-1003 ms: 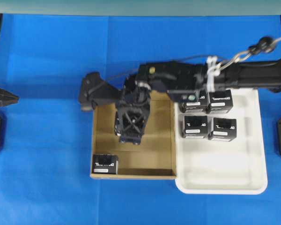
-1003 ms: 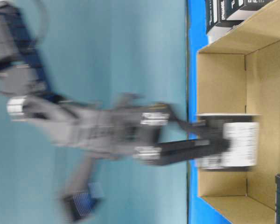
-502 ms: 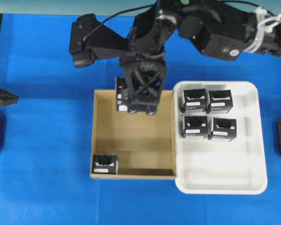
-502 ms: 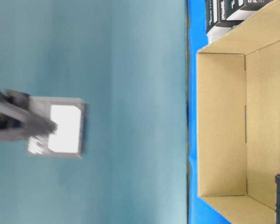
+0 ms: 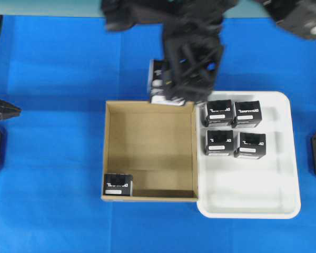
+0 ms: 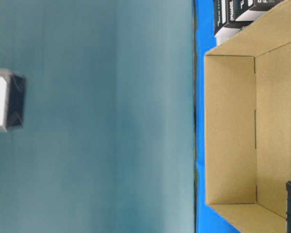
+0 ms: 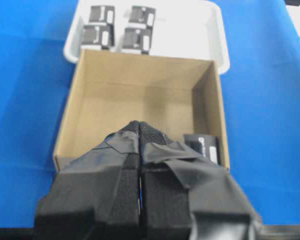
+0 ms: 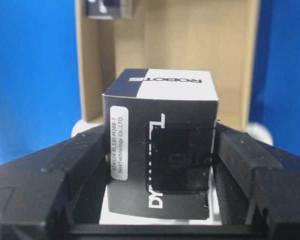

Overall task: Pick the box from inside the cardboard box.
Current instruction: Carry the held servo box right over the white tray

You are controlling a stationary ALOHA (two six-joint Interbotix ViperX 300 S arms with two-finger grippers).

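We are seeing the right gripper (image 8: 160,165) pinching the box (image 8: 160,150) between its two fingers (image 8: 65,170), one pressing on each side. In the overhead view this box (image 5: 159,81) is hanging in the air over the blue table (image 5: 47,132), just past the far wall of the cardboard box (image 5: 109,153). A second black box (image 5: 118,184) is sitting in the carton's near-left corner. Four more black boxes (image 5: 233,129) are standing in a square in the white tray (image 5: 263,205), which is touching the carton's right wall. The left gripper (image 7: 140,150) is pointing toward the carton, its fingers pressed together on nothing.
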